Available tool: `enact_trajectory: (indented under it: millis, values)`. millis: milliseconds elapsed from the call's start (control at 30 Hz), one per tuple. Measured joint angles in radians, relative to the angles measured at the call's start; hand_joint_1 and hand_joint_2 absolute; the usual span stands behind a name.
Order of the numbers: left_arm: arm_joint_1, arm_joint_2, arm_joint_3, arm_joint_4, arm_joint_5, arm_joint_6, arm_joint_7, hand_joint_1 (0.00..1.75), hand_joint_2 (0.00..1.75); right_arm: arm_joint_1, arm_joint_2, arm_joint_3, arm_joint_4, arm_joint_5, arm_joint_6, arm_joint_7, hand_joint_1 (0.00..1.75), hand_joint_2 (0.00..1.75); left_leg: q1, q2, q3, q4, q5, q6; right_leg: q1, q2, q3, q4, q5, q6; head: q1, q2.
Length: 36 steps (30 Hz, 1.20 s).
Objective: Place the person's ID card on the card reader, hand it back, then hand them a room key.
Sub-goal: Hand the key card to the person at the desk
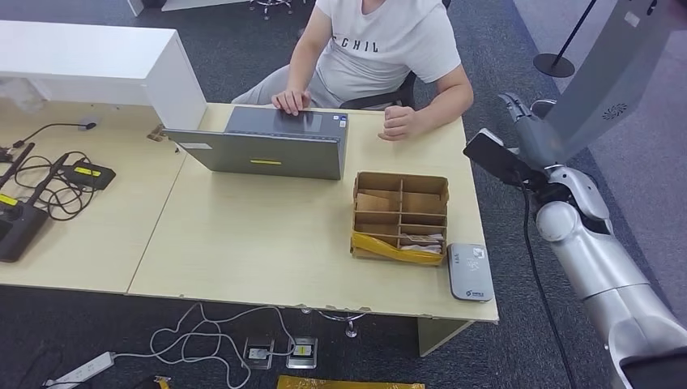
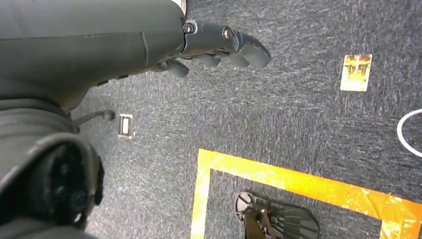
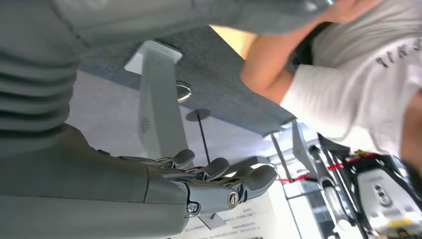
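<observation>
The right hand (image 1: pixel 518 121) is raised off the right end of the counter (image 1: pixel 243 243), fingers extended and apart, holding nothing. No ID card can be made out in any picture: the person's (image 1: pixel 381 49) near fist (image 1: pixel 398 123) rests closed on the far edge of the counter and may hide one, but I cannot tell. The card reader (image 1: pixel 471 271) lies flat at the near right corner, just right of the cardboard divider box (image 1: pixel 399 217), whose near compartments hold what may be the room keys.

The likely trouble is the handover. The hand sits beyond the counter's edge and to the right of the fist, so a card passed across open floor could slip between spread fingers and fall to the carpet. Reaching back for the reader, the forearm could clip the box or nudge the reader off the corner it sits so close to.

The right wrist view gives the fingers (image 3: pixel 219 172) from close behind, plainly bare, and the person's arm beyond them. The left wrist view shows the left hand (image 2: pixel 219 50) hanging over the carpet (image 2: pixel 298 109), fingers extended and empty, above orange floor tape (image 2: pixel 298 179)
</observation>
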Motion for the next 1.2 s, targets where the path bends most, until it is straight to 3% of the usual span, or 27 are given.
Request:
enact_trajectory:
  millis: [67, 200, 333, 467, 767, 1200]
  values:
    - [0.001, 0.001, -0.001, 0.000, 0.006, 0.000, 0.000, 0.00, 0.00, 0.019, -0.033, -0.005, -0.053, -0.005, 0.063, 0.048, 0.00, 0.00, 0.000, -0.001, 0.000, 0.000, 0.000, 0.000, 0.000, -0.001, 0.000, 0.000, 0.000, 0.000, 0.000, 0.000]
    - [0.003, 0.005, -0.006, 0.000, 0.016, 0.000, 0.000, 0.00, 0.00, 0.082, -0.130, -0.016, -0.211, -0.002, 0.182, 0.138, 0.00, 1.75, 0.000, -0.001, -0.001, 0.000, 0.000, 0.000, 0.000, -0.001, 0.000, 0.000, 0.000, 0.000, 0.000, 0.000]
    - [0.003, 0.006, -0.012, 0.001, 0.020, 0.000, -0.001, 0.00, 0.00, 0.136, -0.207, -0.041, -0.347, 0.000, 0.246, 0.199, 0.00, 1.75, 0.000, 0.000, -0.001, 0.000, -0.001, 0.000, 0.000, 0.000, 0.000, 0.000, 0.000, 0.000, 0.000, 0.000]
    - [0.003, 0.006, -0.018, 0.001, 0.029, 0.000, -0.002, 0.00, 0.00, 0.192, -0.249, -0.060, -0.451, -0.012, 0.261, 0.249, 0.00, 1.75, 0.000, 0.000, 0.000, 0.000, -0.001, 0.000, 0.000, 0.000, 0.000, 0.000, 0.000, 0.000, 0.000, 0.000]
    - [0.001, 0.006, -0.020, 0.001, 0.042, 0.007, 0.000, 0.00, 0.00, 0.356, -0.257, -0.073, -0.630, 0.047, 0.269, 0.321, 0.00, 1.75, 0.000, 0.000, 0.000, 0.000, -0.001, 0.000, 0.000, 0.000, 0.000, 0.000, 0.000, 0.000, 0.000, 0.000]
    - [0.001, 0.006, -0.022, 0.001, 0.042, 0.006, 0.000, 0.00, 0.00, 0.403, -0.270, -0.087, -0.709, 0.054, 0.258, 0.329, 0.00, 1.75, 0.000, 0.000, 0.000, 0.000, -0.001, 0.000, 0.000, 0.000, 0.000, 0.000, 0.000, 0.000, 0.000, 0.000]
